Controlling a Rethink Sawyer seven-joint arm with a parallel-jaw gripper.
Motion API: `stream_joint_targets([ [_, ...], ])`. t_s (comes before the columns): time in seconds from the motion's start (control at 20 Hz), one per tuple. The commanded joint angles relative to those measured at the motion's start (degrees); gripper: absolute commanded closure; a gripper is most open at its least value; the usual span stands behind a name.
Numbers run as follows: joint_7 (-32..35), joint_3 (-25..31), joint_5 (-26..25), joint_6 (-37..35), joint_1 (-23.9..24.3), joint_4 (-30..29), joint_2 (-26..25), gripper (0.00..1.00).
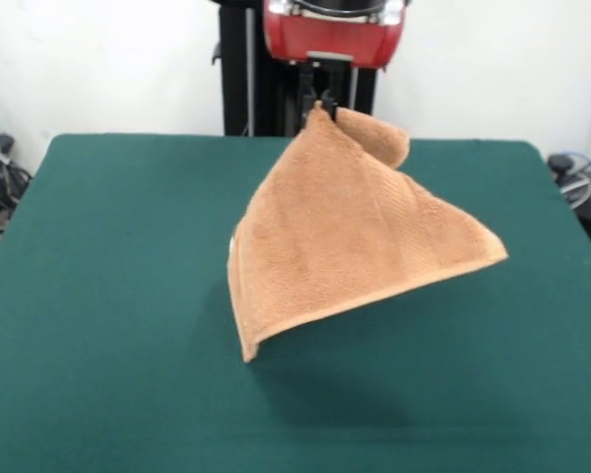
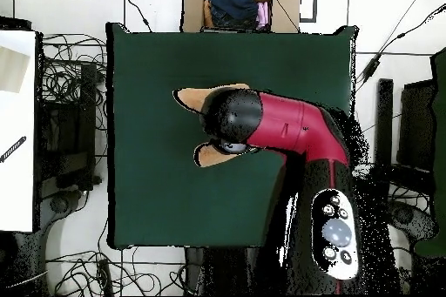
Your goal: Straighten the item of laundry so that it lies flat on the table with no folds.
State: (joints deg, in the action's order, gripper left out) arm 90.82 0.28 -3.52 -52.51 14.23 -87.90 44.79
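Observation:
The peach-orange towel (image 1: 345, 232) hangs in the air from one corner, spread like a tent, with its lower corners just above or touching the green table (image 1: 108, 296). The top corner is folded over to the right. My gripper (image 1: 320, 101) is shut on that top corner, under the red arm head at the top of the front view. In the overhead view the red arm (image 2: 279, 124) covers most of the towel (image 2: 196, 99); only two orange bits show at its left. The gripper itself is hidden there.
A cardboard box with dark clothes (image 2: 237, 4) stands beyond the table's far edge in the overhead view. Cables and black stands lie on the floor on both sides of the table. The robot's pedestal (image 1: 276, 69) stands behind the table.

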Motion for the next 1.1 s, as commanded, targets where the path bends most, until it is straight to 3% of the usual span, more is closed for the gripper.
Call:
stream_joint_targets([
  [0.05, -6.6, 4.8, -3.8, -4.0, 1.7, -2.2, 0.4, 1.00],
  [0.35, -7.5, 5.1, -4.2, -3.2, 3.1, -3.9, 1.4, 1.00],
  [1.1, -9.2, 5.0, -5.4, -7.1, 4.0, -1.8, 3.1, 1.00],
])
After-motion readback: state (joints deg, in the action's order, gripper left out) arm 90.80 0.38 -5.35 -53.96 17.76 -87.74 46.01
